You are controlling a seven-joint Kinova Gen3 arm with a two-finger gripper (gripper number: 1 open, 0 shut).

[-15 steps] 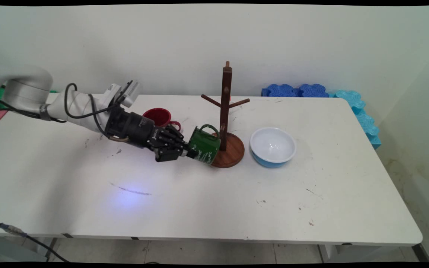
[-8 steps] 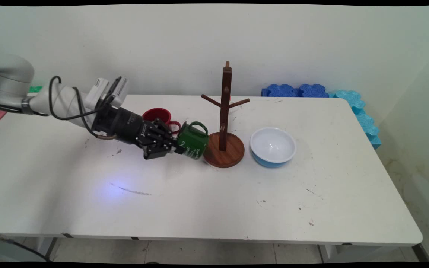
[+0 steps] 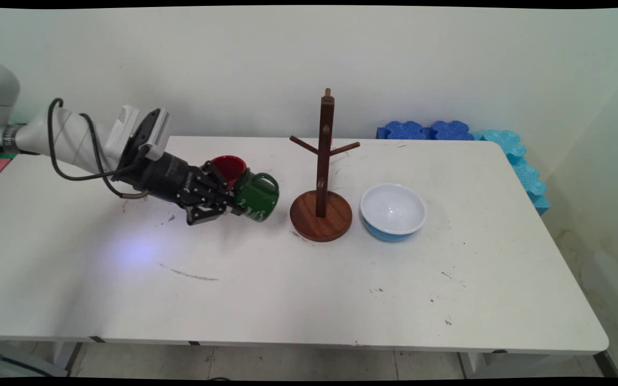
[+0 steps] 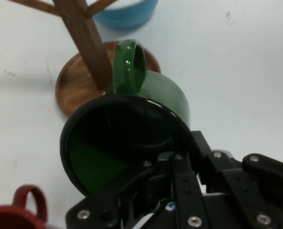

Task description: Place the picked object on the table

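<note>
**Green mug gripped by its rim, tipped on its side**

The gripper (image 3: pixel 232 202) pinches the green mug (image 3: pixel 257 196) at its rim, one finger inside the mouth and one outside (which is why the mug lies tilted, mouth toward the hand, handle up). Ahead of the hand stands the wooden mug tree (image 3: pixel 322 177), apart from the mug, with the blue bowl (image 3: pixel 393 210) beyond it. Just beside the hand sits a red mug (image 3: pixel 228 166), partly hidden by the gripper. In the hand view the fingertips vanish behind the mug's rim.

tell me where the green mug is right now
In the main view the green mug is left of centre, held on its side by the gripper, between the red mug and the wooden mug tree.
</note>
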